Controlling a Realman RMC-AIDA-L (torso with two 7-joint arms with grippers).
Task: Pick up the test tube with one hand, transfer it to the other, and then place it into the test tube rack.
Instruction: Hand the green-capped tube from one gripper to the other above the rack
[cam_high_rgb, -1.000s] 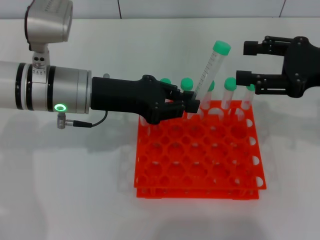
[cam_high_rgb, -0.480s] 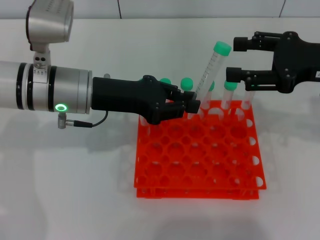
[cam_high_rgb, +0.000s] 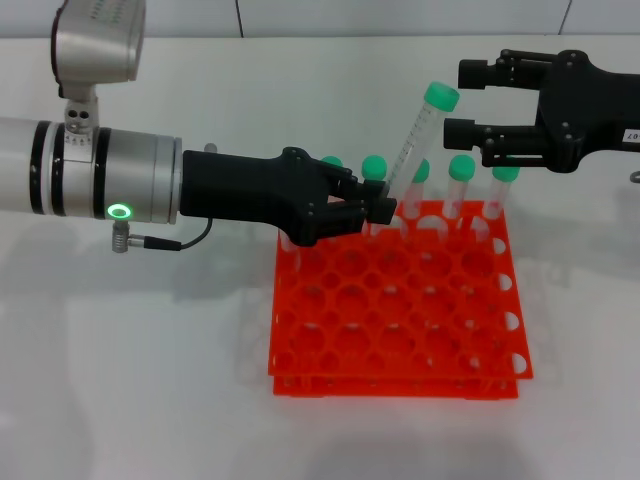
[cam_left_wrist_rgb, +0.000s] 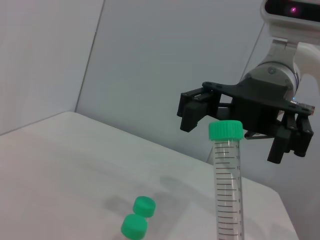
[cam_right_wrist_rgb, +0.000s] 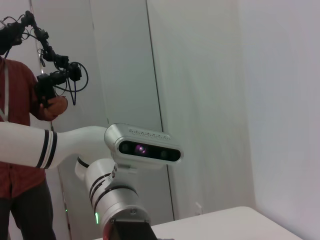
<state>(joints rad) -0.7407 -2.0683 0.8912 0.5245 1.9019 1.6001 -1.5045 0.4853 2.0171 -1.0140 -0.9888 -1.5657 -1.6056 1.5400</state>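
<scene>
the left gripper (cam_high_rgb: 385, 208) reaches in level from nine o'clock on a silver wrist with a green glowing ring (cam_high_rgb: 120, 212), its fingers clamped on the lower part of the test tube (cam_high_rgb: 412, 146) above the far edge of the test tube rack (cam_high_rgb: 400, 310). the tube is tilted, its green cap toward one o'clock, with printed graduation marks along its clear wall; no numbers can be read. the right gripper (cam_high_rgb: 467, 100) comes in from three o'clock, level, its fingers spread apart just beside the cap and not touching it. a white label sticker (cam_high_rgb: 631, 136) sits on its body, the writing too small to read. other green-capped tubes (cam_high_rgb: 459, 185) stand in the rack's far row
</scene>
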